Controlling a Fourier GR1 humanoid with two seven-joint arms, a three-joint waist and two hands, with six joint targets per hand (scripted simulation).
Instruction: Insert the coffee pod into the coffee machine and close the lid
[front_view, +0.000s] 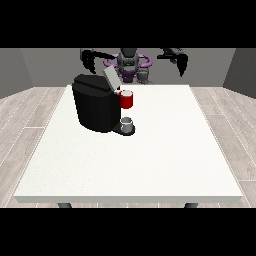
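Observation:
The black coffee machine (95, 107) stands on the left half of the white table (165, 150), with its grey lid (110, 78) tilted up and open. A red thing at the machine (127, 99) sits under the lid at the front. A small grey thing (127, 123) rests on the machine's base below it; I cannot tell whether it is the pod. The hand at the view's left (90, 60) hangs raised behind the machine, fingers relaxed and holding nothing. The hand at the view's right (181, 63) is raised beyond the table's far edge, also relaxed and holding nothing.
The robot's torso (128, 61) stands behind the far edge of the table. Another grey thing (144, 75) shows near that edge, just in front of the torso. Wooden floor surrounds the table on both sides.

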